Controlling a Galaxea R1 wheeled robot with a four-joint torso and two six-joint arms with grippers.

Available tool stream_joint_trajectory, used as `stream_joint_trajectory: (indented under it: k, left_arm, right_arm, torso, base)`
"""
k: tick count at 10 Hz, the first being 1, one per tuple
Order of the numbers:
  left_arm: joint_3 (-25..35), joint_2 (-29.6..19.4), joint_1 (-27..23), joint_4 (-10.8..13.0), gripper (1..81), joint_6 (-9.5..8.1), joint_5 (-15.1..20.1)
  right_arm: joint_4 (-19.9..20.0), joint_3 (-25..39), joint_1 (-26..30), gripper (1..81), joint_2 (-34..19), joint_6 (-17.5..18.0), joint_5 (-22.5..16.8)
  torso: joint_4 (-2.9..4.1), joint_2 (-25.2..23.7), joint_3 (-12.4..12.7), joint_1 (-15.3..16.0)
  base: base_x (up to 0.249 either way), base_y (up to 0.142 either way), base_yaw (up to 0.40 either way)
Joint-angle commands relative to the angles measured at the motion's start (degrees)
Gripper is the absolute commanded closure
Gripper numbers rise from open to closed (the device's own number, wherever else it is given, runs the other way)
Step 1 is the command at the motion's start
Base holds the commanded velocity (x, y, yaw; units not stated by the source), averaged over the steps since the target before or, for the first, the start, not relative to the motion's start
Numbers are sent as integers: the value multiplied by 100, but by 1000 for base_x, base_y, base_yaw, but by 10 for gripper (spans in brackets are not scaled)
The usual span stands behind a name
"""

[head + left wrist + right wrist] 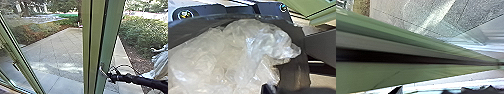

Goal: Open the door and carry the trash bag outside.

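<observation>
- one crumpled clear plastic bag (213,60), with one dark surround (294,72) about it
- one door (108,42), green-framed, taken by its broad middle upright
- one slanting green frame (21,56) at the head view's left
- one small dark fitting (16,66) on that slanting frame
- one pale handle (100,69) on the door
- one black robot arm (145,81), reaching in from the right
- one paved area (58,53), many slabs, too blurred to number
- two planted beds, one left (31,33), one right (142,35); single shrubs cannot be counted
</observation>
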Motion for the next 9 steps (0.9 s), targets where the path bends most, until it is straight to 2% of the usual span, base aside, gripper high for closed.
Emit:
stream_joint_trajectory:
  k: [1,2,9]
  left_arm:
    - [86,-25,-130,-13,811,18,369]
    - [86,-16,-130,-13,811,9,369]
    - [94,-34,-122,-5,811,9,369]
  right_arm:
    - [-471,-148,940,10,-1108,-62,-796]
    - [-567,184,1020,10,-1335,-53,-804]
    - [-963,793,1459,10,-2233,-62,-936]
  torso:
    - [0,0,0,0]
    - [5,2,-2,0]
    - [11,7,-4,9]
  base:
    - [0,0,0]
    - [0,0,0]
    - [0,0,0]
